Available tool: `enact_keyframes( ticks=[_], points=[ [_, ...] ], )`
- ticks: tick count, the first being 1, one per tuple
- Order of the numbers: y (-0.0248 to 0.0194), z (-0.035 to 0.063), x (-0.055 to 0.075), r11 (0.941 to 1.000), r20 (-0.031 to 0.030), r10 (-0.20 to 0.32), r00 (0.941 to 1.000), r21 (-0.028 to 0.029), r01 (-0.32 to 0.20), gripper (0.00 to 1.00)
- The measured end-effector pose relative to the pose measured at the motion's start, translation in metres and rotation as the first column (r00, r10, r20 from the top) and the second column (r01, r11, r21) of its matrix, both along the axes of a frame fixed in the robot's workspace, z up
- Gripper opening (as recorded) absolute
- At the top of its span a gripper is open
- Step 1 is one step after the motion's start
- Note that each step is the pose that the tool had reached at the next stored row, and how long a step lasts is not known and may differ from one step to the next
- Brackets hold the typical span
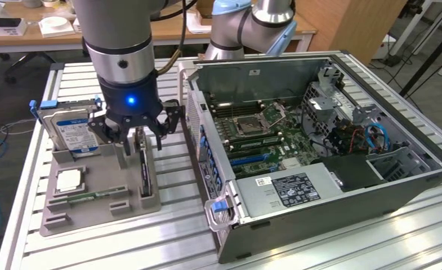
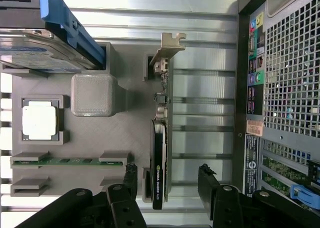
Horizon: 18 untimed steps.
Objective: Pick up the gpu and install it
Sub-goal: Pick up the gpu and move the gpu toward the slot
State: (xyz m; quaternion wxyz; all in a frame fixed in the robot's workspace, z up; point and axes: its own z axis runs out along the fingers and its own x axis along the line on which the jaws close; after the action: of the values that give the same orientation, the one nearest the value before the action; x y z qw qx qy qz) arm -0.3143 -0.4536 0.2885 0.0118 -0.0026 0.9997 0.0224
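The task is at its start: the gpu (image 1: 144,171) stands on edge in the grey holder (image 1: 93,211) on the counter (image 1: 168,236), not yet lifted. The tool (image 1: 140,140) hangs just above it, jaws wide, one finger on each side of the card, gripping nothing. Pick-up and seating in the open computer case (image 1: 356,197) are both not yet done.
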Motion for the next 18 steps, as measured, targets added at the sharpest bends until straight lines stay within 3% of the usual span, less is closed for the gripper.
enact_keyframes(
  ticks=[12, 18],
  points=[
    [0.0010, -0.0237, -0.002, 1.0000, -0.0002, 0.000, 1.0000, -0.0008, 0.000, 0.60],
    [0.0085, -0.0347, -0.003, 1.0000, -0.0002, -0.001, 1.0000, -0.0010, 0.001, 0.60]
  ],
)
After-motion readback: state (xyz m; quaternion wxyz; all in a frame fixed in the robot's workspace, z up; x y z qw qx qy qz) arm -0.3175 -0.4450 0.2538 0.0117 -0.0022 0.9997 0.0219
